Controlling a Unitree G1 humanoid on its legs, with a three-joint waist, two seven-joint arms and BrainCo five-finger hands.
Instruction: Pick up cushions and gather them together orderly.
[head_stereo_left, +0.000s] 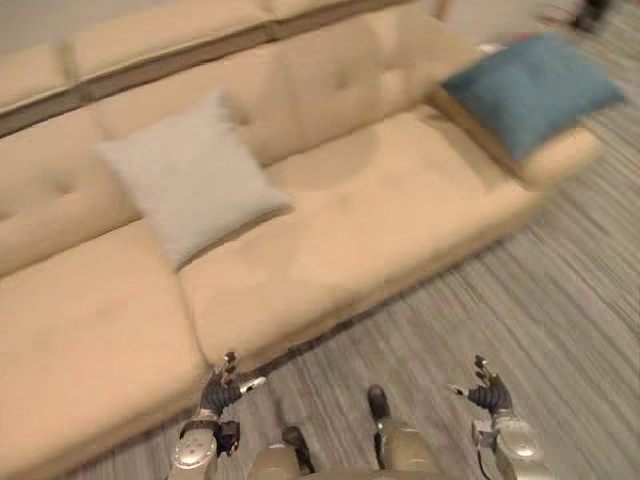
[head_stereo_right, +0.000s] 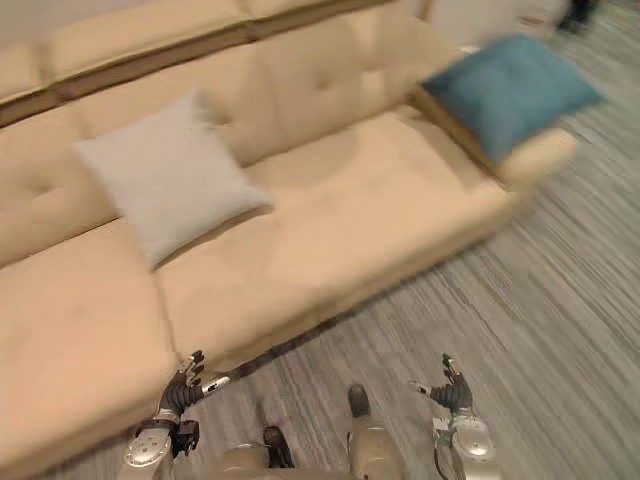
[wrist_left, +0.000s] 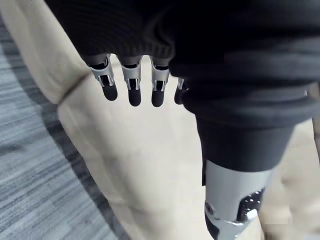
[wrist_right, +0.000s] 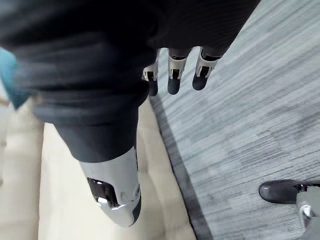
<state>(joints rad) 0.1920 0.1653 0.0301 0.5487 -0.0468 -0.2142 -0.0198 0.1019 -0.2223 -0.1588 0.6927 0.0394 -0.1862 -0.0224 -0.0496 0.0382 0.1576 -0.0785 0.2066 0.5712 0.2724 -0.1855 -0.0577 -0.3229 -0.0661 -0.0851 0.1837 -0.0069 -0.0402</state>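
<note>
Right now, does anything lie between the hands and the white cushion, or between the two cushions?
Nothing visible does. Left hand and right hand hang open over the floor before the sofa; only bare seat separates them from the white cushion, and it from the blue cushion.

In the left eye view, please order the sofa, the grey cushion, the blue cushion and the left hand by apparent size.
1. sofa
2. grey cushion
3. blue cushion, which lies farther away, so the two may truly be alike
4. left hand
</note>
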